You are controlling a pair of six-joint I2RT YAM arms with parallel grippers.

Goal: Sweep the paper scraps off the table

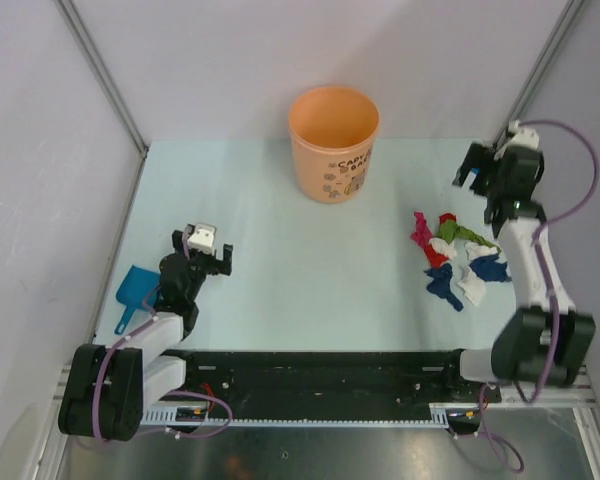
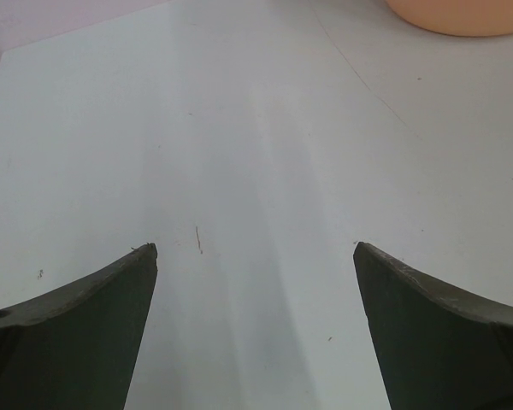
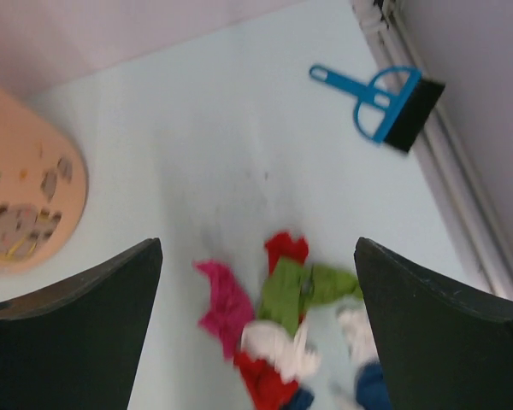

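Observation:
The paper scraps (image 1: 458, 258) lie in a loose heap of magenta, red, green, white and blue bits on the right side of the pale green table (image 1: 280, 250). My right gripper (image 1: 480, 172) hangs open above the table just behind the heap. In the right wrist view the scraps (image 3: 282, 325) show between and below the spread right gripper (image 3: 258, 256), which holds nothing. My left gripper (image 1: 208, 255) is at the left front; in the left wrist view the left gripper (image 2: 256, 256) is open and empty over bare table (image 2: 239, 128).
An orange bucket (image 1: 333, 143) stands at the back centre and shows in the right wrist view (image 3: 26, 205). A blue dustpan (image 1: 135, 288) lies at the left edge beside the left arm. A small blue brush (image 3: 385, 107) lies by the right wall. A black rail (image 1: 320, 365) runs along the front.

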